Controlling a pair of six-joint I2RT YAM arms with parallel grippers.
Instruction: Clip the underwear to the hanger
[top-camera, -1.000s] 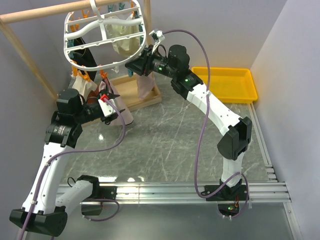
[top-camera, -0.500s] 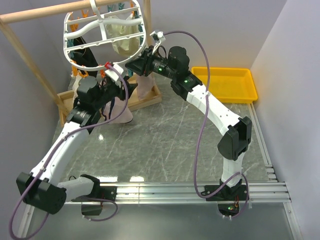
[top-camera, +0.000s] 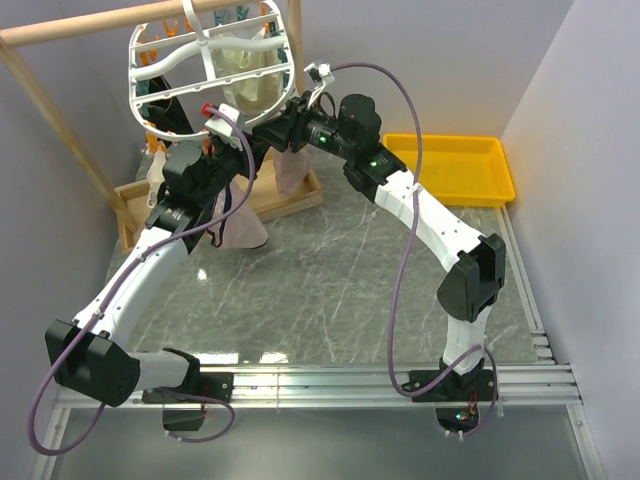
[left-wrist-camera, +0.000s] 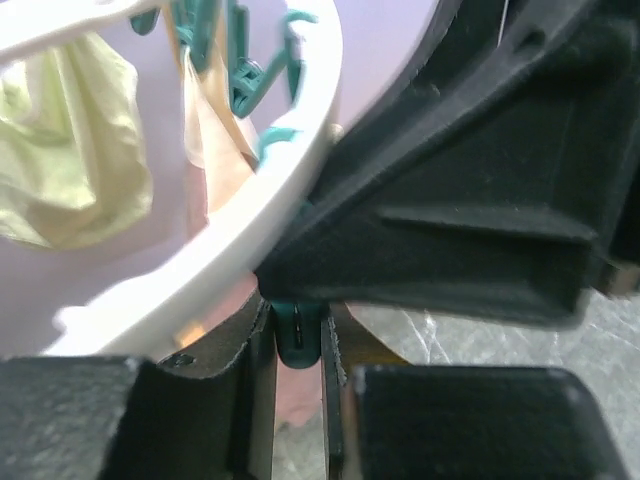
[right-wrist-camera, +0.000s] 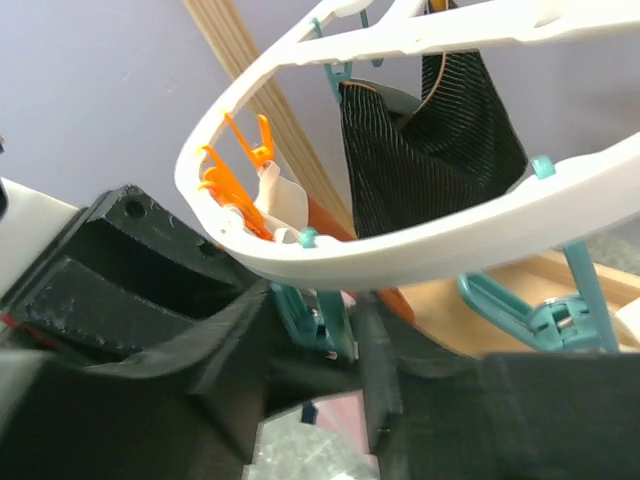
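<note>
The white oval hanger (top-camera: 130, 85) hangs from the rod at the back left. My right gripper (top-camera: 272, 130) is under its front rim, partly open above the pale pink underwear (top-camera: 290, 172), which hangs below it. In the right wrist view the pink fabric with navy trim (right-wrist-camera: 350, 420) hangs beyond and below my right gripper (right-wrist-camera: 335, 400), just under a teal clothespin (right-wrist-camera: 325, 315) on the rim (right-wrist-camera: 450, 240). My left gripper (top-camera: 252, 163) is pressed against the right one. In the left wrist view it (left-wrist-camera: 293, 390) is shut on the tip of the teal clothespin (left-wrist-camera: 293, 335) below the rim (left-wrist-camera: 230, 230).
A cream garment (top-camera: 245, 70) and a black garment (top-camera: 170, 110) hang on the hanger. Another pale garment (top-camera: 243, 225) hangs below my left arm. A wooden tray (top-camera: 295, 200) lies under the hanger, a yellow tray (top-camera: 455, 165) at the back right. The wooden rod frame (top-camera: 60, 35) crosses the top left.
My left arm has swung up and to the right, from beside the wooden tray to the hanger's front rim, and closed on the teal clothespin. The right arm has not moved.
</note>
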